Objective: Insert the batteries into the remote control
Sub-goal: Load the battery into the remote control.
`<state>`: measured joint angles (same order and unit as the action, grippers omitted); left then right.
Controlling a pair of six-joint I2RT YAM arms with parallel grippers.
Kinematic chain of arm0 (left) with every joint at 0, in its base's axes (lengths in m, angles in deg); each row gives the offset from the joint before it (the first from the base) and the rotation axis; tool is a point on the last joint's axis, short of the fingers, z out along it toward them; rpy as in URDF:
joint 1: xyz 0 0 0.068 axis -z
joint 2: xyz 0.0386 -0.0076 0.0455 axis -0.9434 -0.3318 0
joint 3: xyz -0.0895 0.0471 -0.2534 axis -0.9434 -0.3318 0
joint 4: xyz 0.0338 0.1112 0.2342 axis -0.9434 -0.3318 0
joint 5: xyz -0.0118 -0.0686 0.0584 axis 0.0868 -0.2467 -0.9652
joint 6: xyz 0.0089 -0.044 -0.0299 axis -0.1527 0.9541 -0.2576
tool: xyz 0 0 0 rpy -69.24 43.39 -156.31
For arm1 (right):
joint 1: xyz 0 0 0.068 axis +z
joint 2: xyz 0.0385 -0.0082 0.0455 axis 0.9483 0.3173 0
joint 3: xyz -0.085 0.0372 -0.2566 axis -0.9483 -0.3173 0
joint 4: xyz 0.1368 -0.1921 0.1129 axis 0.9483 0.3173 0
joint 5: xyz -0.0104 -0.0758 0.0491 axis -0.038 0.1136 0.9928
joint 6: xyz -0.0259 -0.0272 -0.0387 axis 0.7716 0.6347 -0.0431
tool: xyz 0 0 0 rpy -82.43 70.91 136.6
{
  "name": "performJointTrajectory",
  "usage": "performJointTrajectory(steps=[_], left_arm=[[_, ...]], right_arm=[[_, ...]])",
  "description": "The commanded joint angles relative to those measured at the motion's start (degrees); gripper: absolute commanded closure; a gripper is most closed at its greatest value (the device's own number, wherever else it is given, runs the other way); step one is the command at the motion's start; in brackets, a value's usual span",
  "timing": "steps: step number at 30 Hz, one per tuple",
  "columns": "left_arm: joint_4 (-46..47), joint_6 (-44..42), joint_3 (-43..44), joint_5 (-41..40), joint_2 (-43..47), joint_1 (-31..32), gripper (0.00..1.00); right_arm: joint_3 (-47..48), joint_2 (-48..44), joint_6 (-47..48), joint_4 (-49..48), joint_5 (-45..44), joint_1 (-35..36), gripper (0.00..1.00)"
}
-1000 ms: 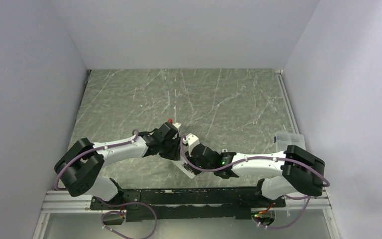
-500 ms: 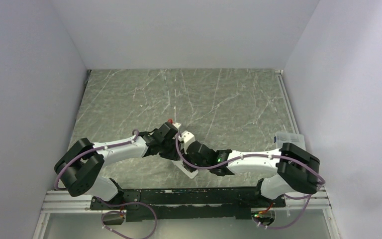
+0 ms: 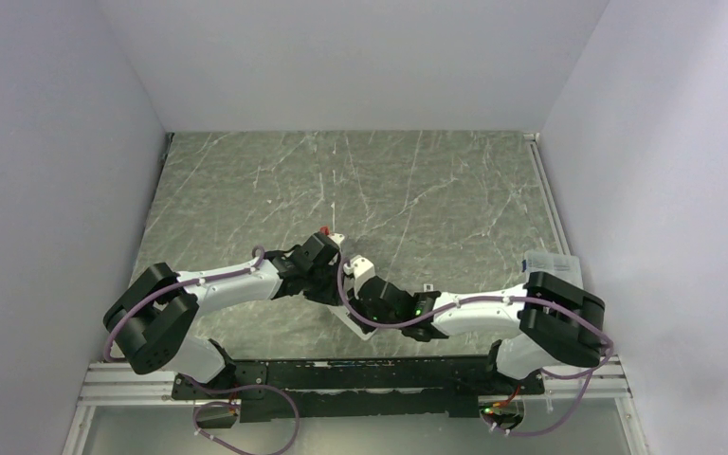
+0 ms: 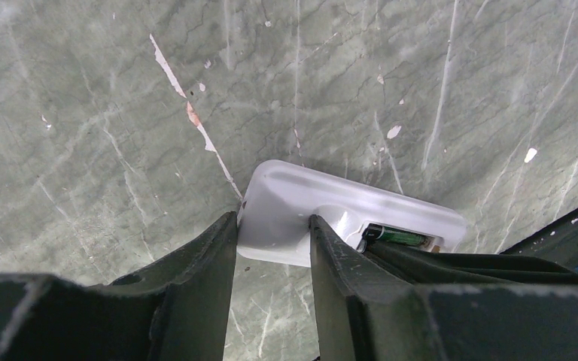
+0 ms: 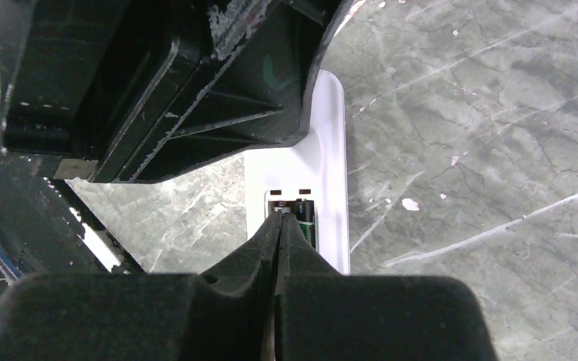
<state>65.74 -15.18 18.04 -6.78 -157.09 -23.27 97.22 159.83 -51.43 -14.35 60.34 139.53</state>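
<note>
Top external view first, says the desk: what has moved?

Photographer: The right arm [image 3: 474, 308] has slid in toward the left one over the last second. That brings the right gripper [image 5: 280, 219], fingers pressed together, to the open end of the remote control [image 4: 286, 192]. The left gripper [image 4: 272, 222] has not shifted. It clamps the remote's sides, steadying it near the front of the table [image 4: 120, 90], between the arms.

Desk: Meaning?

Photographer: Likely a battery being nudged home. Loading looks under way, not finished.

Desk: The count?

Photographer: One remote, two grippers, one clear box [image 3: 550, 261] at the right edge. One battery [image 5: 308, 223] shows in the recess beside the closed tips; a second I cannot find.
</note>
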Motion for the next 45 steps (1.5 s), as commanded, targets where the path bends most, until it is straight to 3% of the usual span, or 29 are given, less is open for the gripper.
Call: performJointTrajectory(steps=[1,23,27,34,38,41,45], left_arm=[[-0.79,0.13,-1.77,-0.69,-0.98,0.47,0.58],[-1.56,0.05,-0.98,-1.05,-0.91,0.48,0.58],[-2.26,-0.15,-0.18,-1.37,-0.72,0.53,0.55],[-3.76,-0.29,1.44,-2.46,-0.24,0.55,0.41],[-5.02,-0.18,2.23,-3.01,0.83,0.49,0.36],[-5.39,-0.07,2.50,-2.99,2.23,0.54,0.31],[-5.91,0.26,2.99,-2.99,4.23,0.57,0.27]], right_arm=[[-2.05,0.42,-1.49,3.17,-1.26,1.21,1.00],[2.12,-11.85,-0.15,9.56,-5.19,1.32,0.93],[1.37,-15.25,-0.75,11.47,-7.72,1.23,0.86],[0.41,-20.51,-1.85,16.39,-12.99,1.06,0.73],[-1.04,-24.66,-4.63,18.51,-16.23,0.84,0.62],[-2.04,-28.45,-9.09,21.71,-20.02,0.57,0.42],[-2.90,-32.38,-11.21,26.07,-21.59,0.07,0.36]])
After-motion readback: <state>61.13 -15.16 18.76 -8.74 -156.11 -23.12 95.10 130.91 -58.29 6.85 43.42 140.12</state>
